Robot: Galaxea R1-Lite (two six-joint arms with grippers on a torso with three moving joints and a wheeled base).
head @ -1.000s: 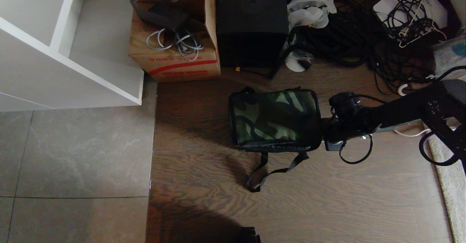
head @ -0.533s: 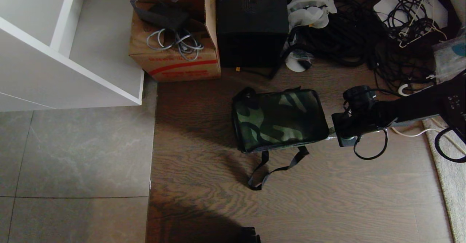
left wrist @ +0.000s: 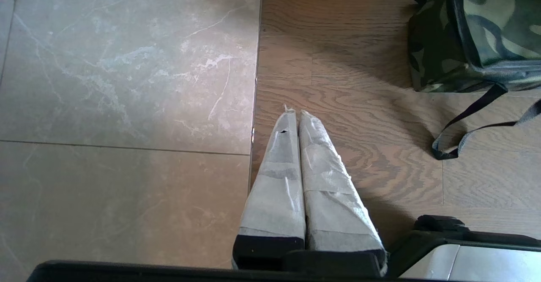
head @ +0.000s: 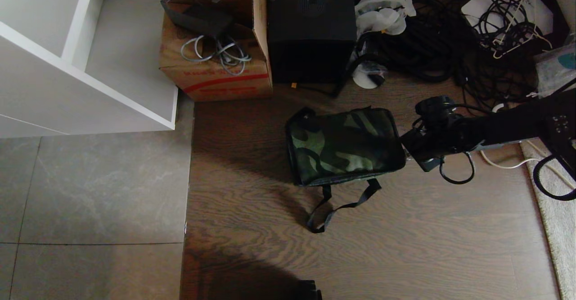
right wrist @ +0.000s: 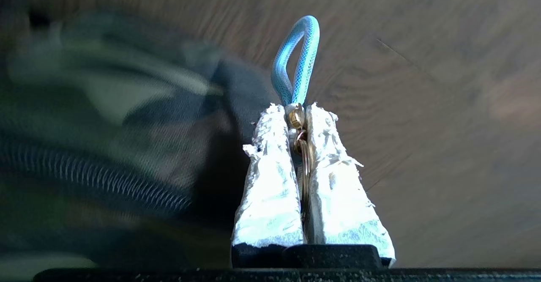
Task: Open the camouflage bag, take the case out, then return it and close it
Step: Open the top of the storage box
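Green-and-black camouflage bag point(head: 344, 146) lies on the wood floor point(head: 405, 237), its lid down, directly beside the right gripper point(right wrist: 296, 113), whose taped fingers point(right wrist: 270, 180) pinch the zip pull point(right wrist: 296, 62), a pale blue loop. Away from it, the left gripper point(left wrist: 294, 113) hangs pressed together over the floor.

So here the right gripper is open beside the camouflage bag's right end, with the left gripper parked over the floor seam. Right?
Not quite: the right gripper is shut, not open. The right wrist view shows its padded fingers pinched on the pale blue loop zip pull beside the camouflage bag. The left gripper is parked over the floor seam, as you said.
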